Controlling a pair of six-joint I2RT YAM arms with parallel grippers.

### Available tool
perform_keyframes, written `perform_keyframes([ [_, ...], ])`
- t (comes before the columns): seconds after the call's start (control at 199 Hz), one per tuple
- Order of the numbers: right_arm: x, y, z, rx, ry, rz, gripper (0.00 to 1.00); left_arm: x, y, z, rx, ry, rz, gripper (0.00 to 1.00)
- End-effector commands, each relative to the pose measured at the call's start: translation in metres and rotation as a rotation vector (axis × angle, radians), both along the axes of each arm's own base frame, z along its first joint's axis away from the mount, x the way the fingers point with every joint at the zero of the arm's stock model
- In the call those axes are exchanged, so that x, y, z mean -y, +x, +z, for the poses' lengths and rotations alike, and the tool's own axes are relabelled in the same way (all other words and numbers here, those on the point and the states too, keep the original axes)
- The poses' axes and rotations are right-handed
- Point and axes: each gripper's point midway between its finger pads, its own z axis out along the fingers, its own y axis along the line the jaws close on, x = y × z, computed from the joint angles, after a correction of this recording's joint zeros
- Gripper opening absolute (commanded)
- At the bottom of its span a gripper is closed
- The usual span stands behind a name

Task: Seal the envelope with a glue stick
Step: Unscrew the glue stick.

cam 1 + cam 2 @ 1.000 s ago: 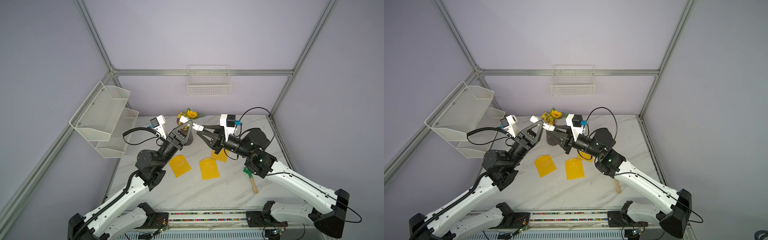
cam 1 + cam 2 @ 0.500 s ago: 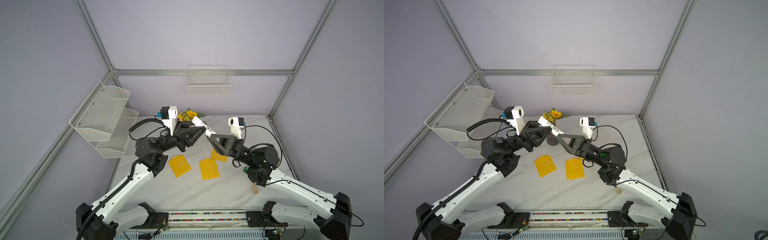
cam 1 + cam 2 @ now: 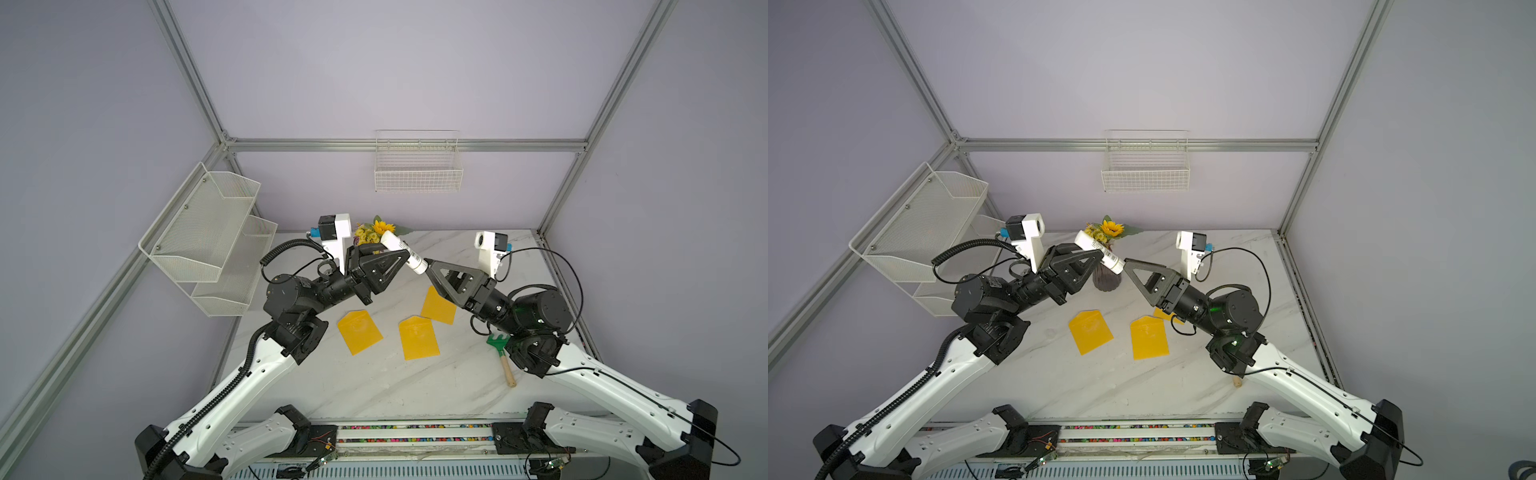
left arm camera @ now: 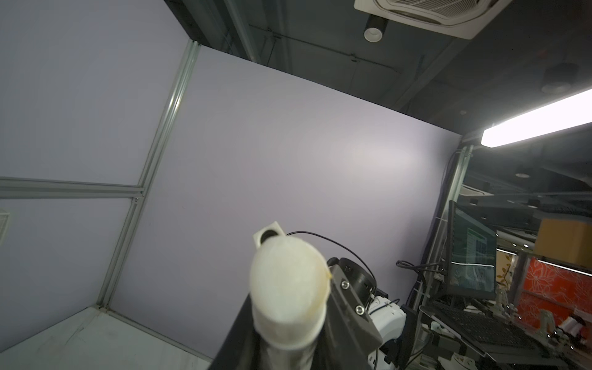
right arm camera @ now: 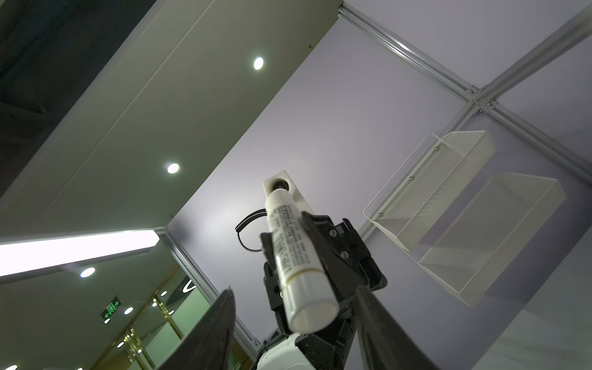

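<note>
My left fingers (image 3: 384, 266) clamp the small white plastic glue stick (image 3: 415, 262) aloft, tilted, cap towards four o'clock; flat yellow paper envelopes (image 3: 438, 305) (image 3: 418, 337) (image 3: 359, 332) lie beneath at five, six, seven o'clock.

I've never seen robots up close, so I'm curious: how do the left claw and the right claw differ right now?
The left gripper is clamped shut on the glue stick; the right gripper stands open, gripping nothing. The stick's body crosses the left gripper's fingers, while only its end reaches between the right gripper's. Shared: both are black with triangular fingers, raised above the table, tips facing each other.
</note>
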Motion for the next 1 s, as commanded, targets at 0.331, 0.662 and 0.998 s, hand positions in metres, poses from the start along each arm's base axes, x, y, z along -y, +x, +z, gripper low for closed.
perform_keyframes([
  [0.331,-0.016,0.013,0.010,0.923,-0.520,-0.551,0.49,-0.021,0.065,-0.050,-0.542,-0.238,0.096,0.07],
  [0.662,-0.042,0.054,-0.042,0.953,-0.755,-0.580,0.47,-0.023,0.075,-0.066,-0.621,-0.353,0.031,0.06],
  [0.998,-0.036,0.066,-0.080,0.886,-0.883,-0.584,0.43,-0.025,0.072,-0.056,-0.602,-0.351,0.023,0.06],
])
